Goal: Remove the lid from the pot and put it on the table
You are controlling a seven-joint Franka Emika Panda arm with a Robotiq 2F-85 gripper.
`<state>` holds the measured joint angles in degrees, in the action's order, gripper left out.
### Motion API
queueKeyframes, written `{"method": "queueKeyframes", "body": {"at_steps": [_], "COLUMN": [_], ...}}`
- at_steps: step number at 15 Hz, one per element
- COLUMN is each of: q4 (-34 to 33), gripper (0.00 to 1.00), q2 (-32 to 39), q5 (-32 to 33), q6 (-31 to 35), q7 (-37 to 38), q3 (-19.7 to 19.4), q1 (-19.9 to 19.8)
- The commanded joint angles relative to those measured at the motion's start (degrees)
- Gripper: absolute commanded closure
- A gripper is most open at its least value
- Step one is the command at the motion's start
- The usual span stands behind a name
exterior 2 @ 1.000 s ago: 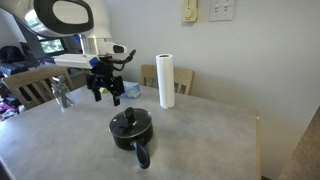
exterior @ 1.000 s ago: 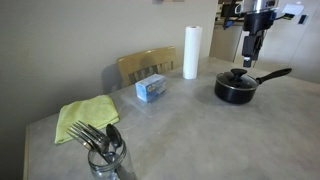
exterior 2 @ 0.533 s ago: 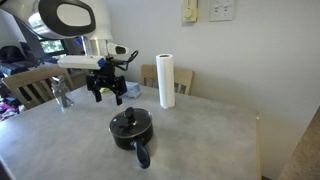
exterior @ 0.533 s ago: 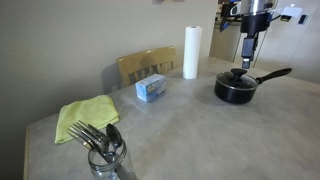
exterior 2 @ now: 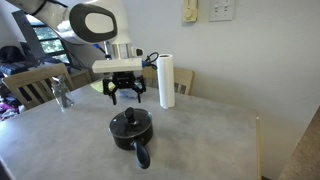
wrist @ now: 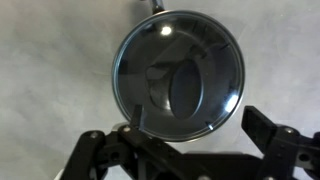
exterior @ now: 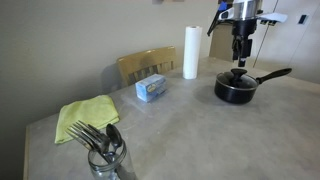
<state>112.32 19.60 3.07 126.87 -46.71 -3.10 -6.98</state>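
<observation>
Hovering over the pot (exterior 2: 131, 130), the pincer (exterior 2: 127, 94) is released, its fingers (wrist: 268, 128) spread wide and grasping nothing. Both exterior views show clear air between it and the lid (exterior: 237, 75), a gap the wrist view cannot convey. The wrist view instead looks straight down through the round glass, with the black knob (wrist: 186, 88) dark at its centre and the fingers flanking the lower rim. The lid sits flat and closed on the pot, which stands on the worktop (exterior 2: 210, 135) well in from its edges. The pot's long handle (exterior: 276, 73) lies level; in an exterior view it runs sideways toward the worktop's right-hand edge, and in an exterior view it points at the near edge (exterior 2: 142, 156). Only the exterior views take in the paper towel roll (exterior: 190, 52) at the far edge, the blue box (exterior: 152, 88), the green cloth (exterior: 86, 117) and the jar of forks (exterior: 105, 155) by the near corner.
</observation>
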Motion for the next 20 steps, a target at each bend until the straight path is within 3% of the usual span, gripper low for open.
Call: {"method": "queueKeyframes", "body": {"at_steps": [1,7,17,20], "q4": [-5.39,-7.06,-5.31,-5.55], "gripper": [0.00,0.00,0.00,0.10], "q2": [5.40,8.37,6.77,6.86], "q5": [0.11,-0.21,0.34,0.58], "q6": [0.07,-2.08,-2.39,-2.59], "q7": [-5.55,-5.13,-2.82,-1.26], "q3": [0.95,0.92,1.95,1.44], "q1": [-2.54,-3.55,-2.63,-2.66]}}
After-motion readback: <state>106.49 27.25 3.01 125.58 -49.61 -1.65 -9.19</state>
